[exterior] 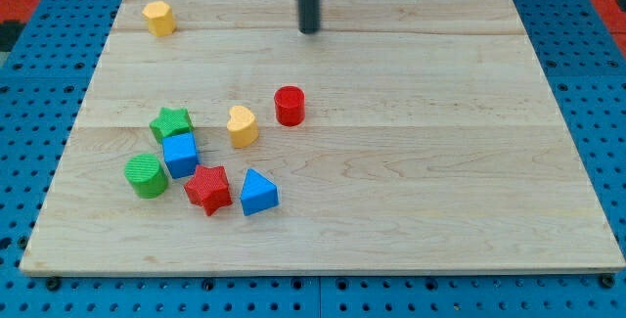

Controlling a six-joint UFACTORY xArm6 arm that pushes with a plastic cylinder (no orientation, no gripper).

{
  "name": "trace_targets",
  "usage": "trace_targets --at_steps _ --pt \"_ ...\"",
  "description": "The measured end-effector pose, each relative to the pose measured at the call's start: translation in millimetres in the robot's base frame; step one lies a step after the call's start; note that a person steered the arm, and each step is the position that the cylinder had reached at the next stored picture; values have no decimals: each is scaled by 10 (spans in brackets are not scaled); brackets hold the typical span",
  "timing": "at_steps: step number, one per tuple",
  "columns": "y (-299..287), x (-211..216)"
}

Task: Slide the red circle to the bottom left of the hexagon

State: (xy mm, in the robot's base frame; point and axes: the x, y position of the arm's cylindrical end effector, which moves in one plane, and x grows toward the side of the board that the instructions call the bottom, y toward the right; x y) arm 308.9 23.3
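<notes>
The red circle [290,105] stands near the middle of the wooden board [440,142]. The yellow hexagon [158,18] sits at the view's top left corner of the board, far up and left of the red circle. My tip [310,31] is above the red circle in the view, slightly to its right, and apart from it. It touches no block.
A yellow heart [243,125] lies just left of the red circle. Further down-left sit a green star [171,122], a blue cube [181,155], a green cylinder [146,175], a red star [208,189] and a blue triangle [257,193].
</notes>
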Motion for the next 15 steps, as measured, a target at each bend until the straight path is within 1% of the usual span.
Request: trace_targets --at_steps 1,2,3,4,5,6,7,8,9,10,11,12,13,14,15 --pt "217 779" --pt "-497 938" --pt "-534 992" --pt "-240 1234" --pt "-1028 1223" --pt "-1668 838" --pt "-1785 733" --pt "-1908 899" --pt "-2466 692" --pt "-2508 205" --pt "-2418 -66" --pt "-2039 313" --pt "-2195 266" --pt "-1054 711" --pt "-233 1401"
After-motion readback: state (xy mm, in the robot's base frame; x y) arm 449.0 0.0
